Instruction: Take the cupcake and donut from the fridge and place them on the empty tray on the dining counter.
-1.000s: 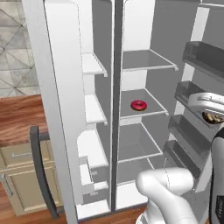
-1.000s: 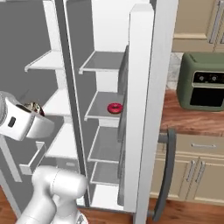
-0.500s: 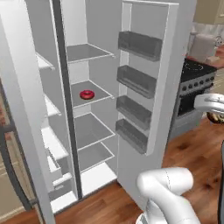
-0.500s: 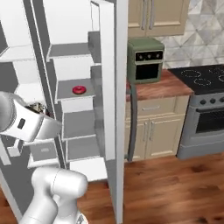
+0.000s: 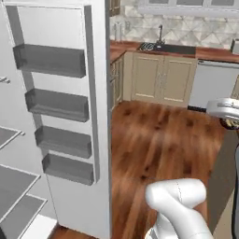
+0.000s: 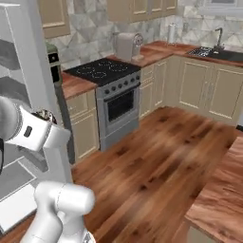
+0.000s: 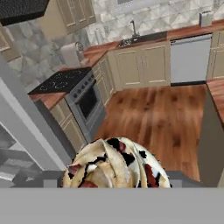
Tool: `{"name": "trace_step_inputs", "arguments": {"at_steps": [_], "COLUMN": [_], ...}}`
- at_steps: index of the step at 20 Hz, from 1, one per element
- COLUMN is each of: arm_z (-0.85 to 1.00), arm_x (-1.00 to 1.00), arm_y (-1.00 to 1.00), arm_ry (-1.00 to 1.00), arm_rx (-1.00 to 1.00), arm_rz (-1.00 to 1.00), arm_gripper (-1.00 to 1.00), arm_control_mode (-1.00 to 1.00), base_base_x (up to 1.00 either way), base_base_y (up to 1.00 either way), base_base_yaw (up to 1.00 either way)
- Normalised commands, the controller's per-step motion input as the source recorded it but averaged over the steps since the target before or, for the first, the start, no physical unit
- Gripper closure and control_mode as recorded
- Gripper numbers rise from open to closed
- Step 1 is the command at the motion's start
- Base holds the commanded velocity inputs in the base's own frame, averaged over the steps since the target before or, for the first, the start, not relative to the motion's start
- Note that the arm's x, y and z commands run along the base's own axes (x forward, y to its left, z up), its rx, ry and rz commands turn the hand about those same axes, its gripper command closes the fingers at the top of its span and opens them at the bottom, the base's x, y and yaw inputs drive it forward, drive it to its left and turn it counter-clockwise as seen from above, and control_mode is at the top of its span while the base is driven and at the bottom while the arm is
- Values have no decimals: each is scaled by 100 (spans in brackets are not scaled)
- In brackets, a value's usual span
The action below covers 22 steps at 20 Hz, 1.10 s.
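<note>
In the hand view the cupcake (image 7: 114,165) looms close, a tan swirled top with dark bits, and it hides the fingertips. My gripper (image 6: 42,119) is shut on the cupcake (image 6: 46,114), carried at chest height. It also shows at the right edge as the gripper (image 5: 228,120) with the cupcake (image 5: 230,124) under it. The fridge (image 5: 60,107) stands open on the left, its door bins facing me. A corner of the dining counter (image 6: 223,190) with its reddish wood top lies at the lower right. The donut and the tray are out of view.
A black-topped stove (image 6: 107,71) stands against the far wall, with beige cabinets and a sink (image 6: 211,51) to its right. A steel dishwasher (image 5: 212,84) sits beyond the open wood floor (image 5: 154,140). A toaster (image 6: 126,45) stands on the counter.
The whole picture has swung from the fridge's shelves to the kitchen floor and cabinets, so the base has turned. The cupcake has stayed in the gripper throughout.
</note>
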Motion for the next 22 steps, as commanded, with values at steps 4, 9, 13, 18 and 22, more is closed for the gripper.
{"name": "trace_step_inputs", "arguments": {"at_steps": [4,9,13,18,22], "arm_z": [0,0,0,0,0], "arm_x": [0,0,0,0,0], "arm_y": [0,0,0,0,0], "arm_ry": [0,0,0,0,0], "arm_rx": [0,0,0,0,0], "arm_rz": [0,0,0,0,0], "arm_gripper": [100,100,100,100,100], "arm_control_mode": [100,100,100,100,100], "base_base_x": [0,11,-13,-51,-66], "base_base_y": [0,-11,-96,-100,-100], "base_base_yaw": [-99,-90,-55,-9,10]}}
